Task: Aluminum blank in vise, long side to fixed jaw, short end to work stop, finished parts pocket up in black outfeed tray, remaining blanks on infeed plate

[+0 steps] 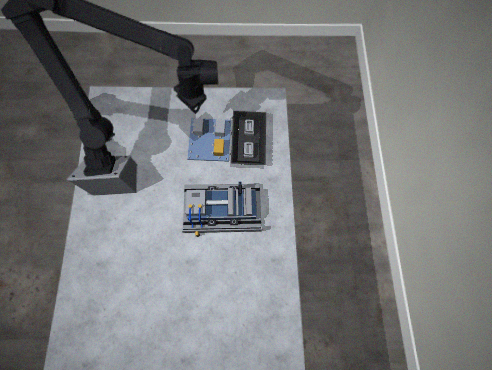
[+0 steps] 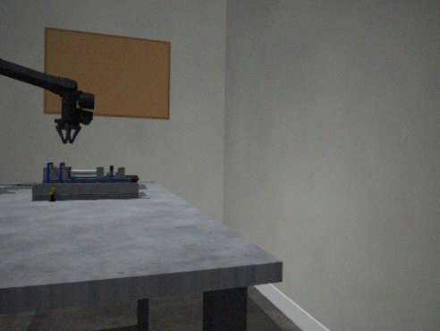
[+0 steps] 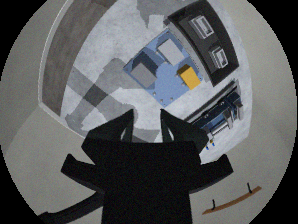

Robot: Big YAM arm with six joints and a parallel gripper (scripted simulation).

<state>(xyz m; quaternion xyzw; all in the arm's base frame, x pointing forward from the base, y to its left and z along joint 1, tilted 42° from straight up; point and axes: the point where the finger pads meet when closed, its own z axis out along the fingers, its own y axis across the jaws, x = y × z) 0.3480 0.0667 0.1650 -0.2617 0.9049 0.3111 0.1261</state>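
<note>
My gripper (image 1: 196,109) (image 2: 68,142) (image 3: 147,112) is partly open and empty, high above the table near the back edge of the infeed plate (image 1: 200,151) (image 3: 167,90). On this blue plate are a gray blank (image 1: 198,126) (image 3: 144,74) in the back left corner, another gray blank (image 1: 219,128) (image 3: 170,51) at the back right, and a yellow brass blank (image 1: 218,146) (image 3: 189,77) nearer the vise. The black outfeed tray (image 1: 241,158) holds two finished parts, one at the back (image 1: 249,126) (image 3: 202,26), one in front (image 1: 248,149) (image 3: 219,57), pockets up. No block shows between the vise's fixed jaw (image 1: 248,201) and moving jaw (image 1: 232,201).
The work stop (image 1: 240,188) (image 2: 111,170) stands up between the jaws. The hose block (image 1: 195,198) with two blue hoses is at the vise's left end. The tray sits close against the plate's right side. The arm's base (image 1: 107,180) is left of the vise.
</note>
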